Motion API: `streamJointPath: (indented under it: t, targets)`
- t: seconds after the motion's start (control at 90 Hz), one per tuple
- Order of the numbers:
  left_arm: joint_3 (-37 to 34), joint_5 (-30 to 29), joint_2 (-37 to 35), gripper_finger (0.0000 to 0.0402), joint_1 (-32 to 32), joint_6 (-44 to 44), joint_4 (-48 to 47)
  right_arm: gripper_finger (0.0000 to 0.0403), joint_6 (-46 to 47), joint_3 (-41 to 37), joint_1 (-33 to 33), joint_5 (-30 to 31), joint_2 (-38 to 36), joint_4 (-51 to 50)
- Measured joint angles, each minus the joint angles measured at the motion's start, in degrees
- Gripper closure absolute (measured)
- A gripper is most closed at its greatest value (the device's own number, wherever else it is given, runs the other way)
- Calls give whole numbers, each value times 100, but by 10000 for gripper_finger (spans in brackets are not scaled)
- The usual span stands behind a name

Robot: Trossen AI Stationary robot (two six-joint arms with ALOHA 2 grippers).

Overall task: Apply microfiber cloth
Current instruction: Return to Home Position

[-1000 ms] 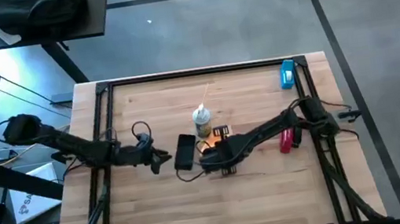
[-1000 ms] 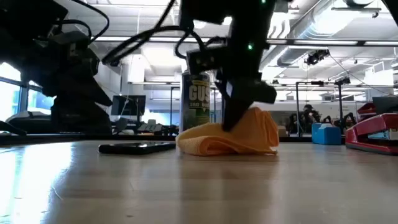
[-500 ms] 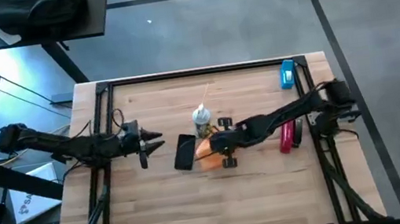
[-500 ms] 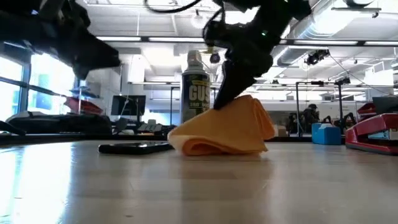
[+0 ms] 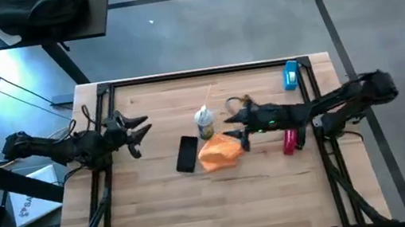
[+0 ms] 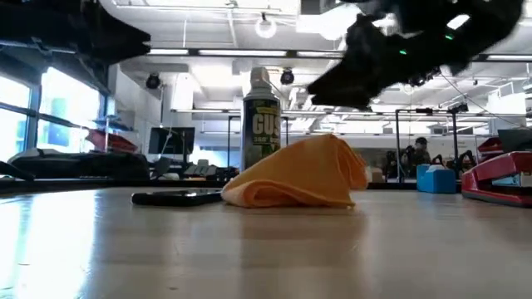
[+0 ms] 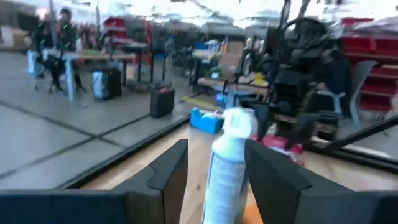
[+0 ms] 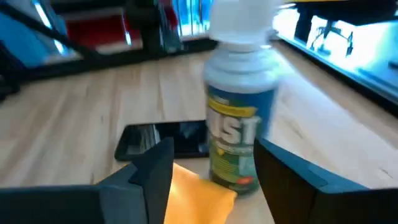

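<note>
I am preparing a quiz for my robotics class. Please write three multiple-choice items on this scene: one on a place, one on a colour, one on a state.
1. Where does the cloth lie?
A. on the table, beside the phone
B. on top of the phone
C. on the floor

2. What colour is the cloth?
A. green
B. blue
C. orange

3. How is the right tool?
A. shut on the cloth
B. open, holding nothing
C. shut on the phone

Key:
1 A: the high view shows it next to the phone, on the right arm's side.
2 C: it is bright orange in both table views.
3 B: its fingers stand apart, and the cloth lies free.
</note>
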Motion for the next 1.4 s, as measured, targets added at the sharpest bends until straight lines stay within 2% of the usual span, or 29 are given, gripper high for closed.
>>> streamJointPath:
  t: [0.156, 0.289, 0.533, 0.678, 0.789, 0.9, 1.0, 1.1, 1.178, 1.256, 1.4]
  targets:
    - [0, 92, -273, 265, 0, 336, -106, 226, 293, -1095, -200, -44, -1103, 628]
    - [0, 261, -554, 275, -2, 495, -340, 241, 606, -1576, 37, -42, -2374, 610]
    - [0, 396, -1255, 306, -2, 646, -1094, 316, 208, -1711, 1099, 817, -4560, -1009]
    - [0, 712, -1654, 339, -2, 650, -1407, 373, -167, -1714, 1406, 880, -5711, -2006]
    - [-32, 644, -1748, 368, -2, 711, -1700, 399, -596, -1956, 1414, 737, -6351, -1958]
    - [-280, 693, -1757, 395, 0, 775, -1477, 398, -597, -2440, 1280, 234, -6858, -1605]
    - [-564, 948, -1754, 398, 0, 849, -897, 402, -367, -2430, 1148, -81, -7054, -1976]
    - [-780, 1301, -1755, 399, 0, 756, -624, 403, -433, -2430, 1040, -294, -7073, -1794]
    - [-991, 1435, -1755, 401, -2, 576, -446, 403, -730, -2430, 993, -58, -7078, -1618]
    - [-994, 1575, -1755, 401, -1, 259, -676, 403, -994, -2430, 954, 373, -7070, -1738]
    - [-994, 2732, -1755, 401, -4, 189, -618, 403, -1269, -2430, 938, 673, -7070, -2034]
